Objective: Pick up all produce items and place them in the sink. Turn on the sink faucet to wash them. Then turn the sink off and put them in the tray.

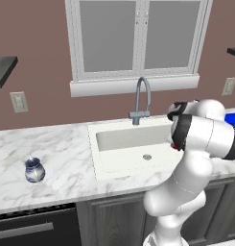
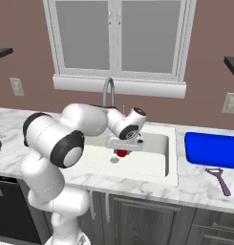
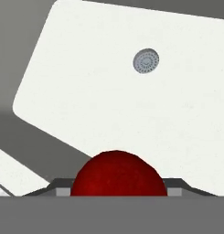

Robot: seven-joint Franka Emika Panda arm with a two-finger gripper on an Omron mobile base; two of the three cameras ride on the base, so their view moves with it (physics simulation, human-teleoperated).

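White marble bench, sink (image 2: 159, 167) basin below: jaws (image 2: 121, 152) closed on the red fruit (image 3: 117, 173), held above the basin floor, drain (image 3: 146, 61) at 12 o'clock from fruit in hand view.

A small blue-and-white ceramic jar (image 1: 34, 170) stands upright on the white marble tabletop (image 1: 56, 158) to my left, alone and well apart from anything else. On the far right of the tabletop a purple-handled peeler (image 2: 218, 180) lies flat. Behind it all, a white-framed double window (image 1: 138, 36) with a deep sill is set into the reddish-brown wall (image 1: 37, 57), flanked by pale wall outlets (image 1: 18, 102) on either side. Dark shelves (image 1: 3, 69) jut from the wall at both edges. Below, grey cabinet doors (image 2: 137, 215) sit beside a black appliance front (image 1: 37, 228).
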